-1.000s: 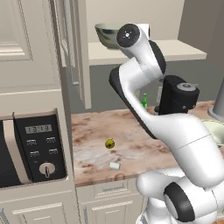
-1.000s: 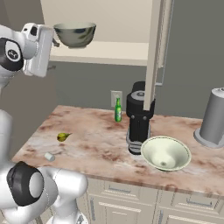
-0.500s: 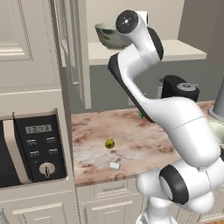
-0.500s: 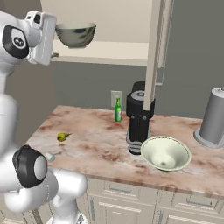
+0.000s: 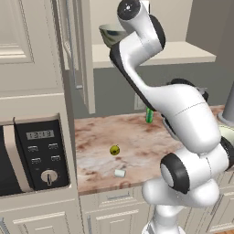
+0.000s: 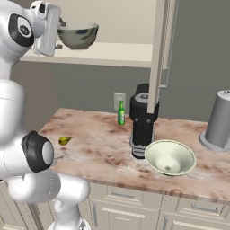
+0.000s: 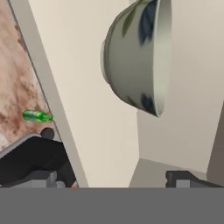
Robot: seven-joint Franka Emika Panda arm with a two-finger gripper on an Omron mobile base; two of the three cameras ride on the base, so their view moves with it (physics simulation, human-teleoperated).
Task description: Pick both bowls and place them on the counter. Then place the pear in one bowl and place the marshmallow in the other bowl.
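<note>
The deep grey-green bowl (image 6: 79, 35) stands on the cream shelf (image 6: 121, 53), high above the counter (image 6: 103, 143). My gripper (image 6: 59, 34) is level with it at its left side, open, fingers just short of its wall. In the hand view the bowl (image 7: 135, 57) lies ahead of the open gripper (image 7: 113, 179), with nothing between the fingertips (image 7: 43, 177). The wide, shallow bowl (image 6: 170, 157) sits on the counter beside the coffee machine. The pear (image 5: 114, 150) and the white marshmallow (image 5: 119, 173) lie apart on the counter (image 5: 132, 137), near its front edge.
A slim green bottle (image 6: 121, 113) stands by the back wall. A black coffee machine (image 6: 143, 121) is mid-counter and a grey canister (image 6: 220, 121) at the right. A microwave (image 5: 34, 155) bounds the counter's left end. An open cabinet door (image 6: 161, 45) hangs by the shelf.
The hand has risen and swung in closer to the bowl on the shelf. The jaws have stayed open, and the bowls, pear and marshmallow have not moved.
</note>
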